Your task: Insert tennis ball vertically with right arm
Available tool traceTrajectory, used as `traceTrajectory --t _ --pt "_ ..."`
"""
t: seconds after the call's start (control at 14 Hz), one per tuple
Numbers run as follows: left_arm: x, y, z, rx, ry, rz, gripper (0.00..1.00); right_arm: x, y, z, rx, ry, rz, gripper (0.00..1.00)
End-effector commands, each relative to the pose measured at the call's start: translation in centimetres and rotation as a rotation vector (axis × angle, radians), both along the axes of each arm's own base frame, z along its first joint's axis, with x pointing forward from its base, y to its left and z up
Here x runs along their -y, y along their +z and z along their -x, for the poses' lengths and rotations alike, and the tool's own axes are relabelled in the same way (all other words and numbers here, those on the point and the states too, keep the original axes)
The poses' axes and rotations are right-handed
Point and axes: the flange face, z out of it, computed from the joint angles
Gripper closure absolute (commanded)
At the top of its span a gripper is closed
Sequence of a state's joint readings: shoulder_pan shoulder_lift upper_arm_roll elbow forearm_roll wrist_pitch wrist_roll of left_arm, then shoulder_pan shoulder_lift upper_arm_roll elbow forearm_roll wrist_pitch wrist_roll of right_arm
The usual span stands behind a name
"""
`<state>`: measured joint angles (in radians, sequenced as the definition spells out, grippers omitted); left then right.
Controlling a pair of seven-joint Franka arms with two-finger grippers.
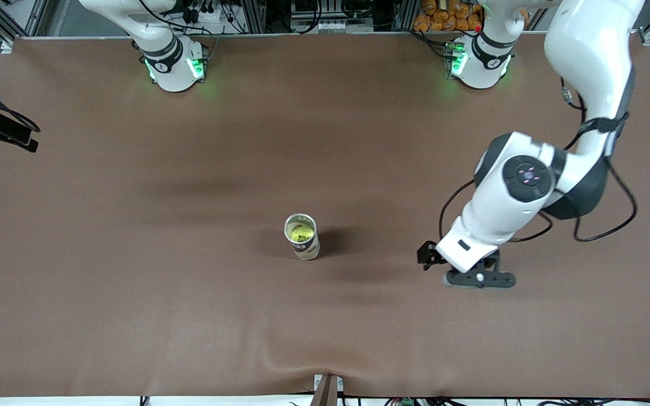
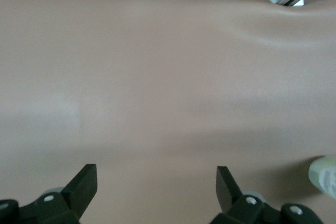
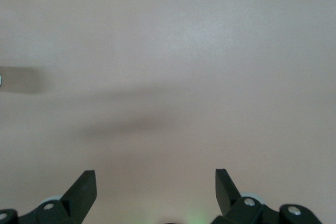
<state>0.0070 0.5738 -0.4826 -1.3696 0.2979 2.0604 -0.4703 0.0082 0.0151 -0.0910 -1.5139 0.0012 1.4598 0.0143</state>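
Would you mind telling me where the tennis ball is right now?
In the front view the tennis ball sits inside the upright can near the table's middle, toward the right arm's end from the left gripper.

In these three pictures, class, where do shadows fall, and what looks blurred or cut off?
Front view: the upright can, yellow tennis ball inside, casts a shadow toward the left arm's end; broad soft shadows cross the table. Left wrist view: open left gripper sharp, can blurred and cut off at the edge. Right wrist view: open right gripper over bare cloth with smeared shadows.
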Motion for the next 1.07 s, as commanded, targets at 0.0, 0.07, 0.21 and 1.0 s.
traceTrajectory --t 0.0,0.07,0.21,1.0 --pt "-4.1 6.0 2.0 -0.045 0.030 -0.041 0.00 -0.1 0.6 0.2 0.013 -0.014 -0.010 0.00" --pt "-6.1 7.6 2.5 -0.062 0.043 -0.065 0.00 -0.1 0.6 0.2 0.015 -0.016 -0.011 0.00" --pt "-9.9 10.3 3.5 -0.093 0.072 -0.105 0.00 -0.5 0.6 0.0 0.030 -0.010 -0.010 0.00" --pt "-21.3 20.5 8.5 -0.107 0.136 -0.120 0.00 -0.3 0.8 -0.1 0.041 -0.013 -0.009 0.00"
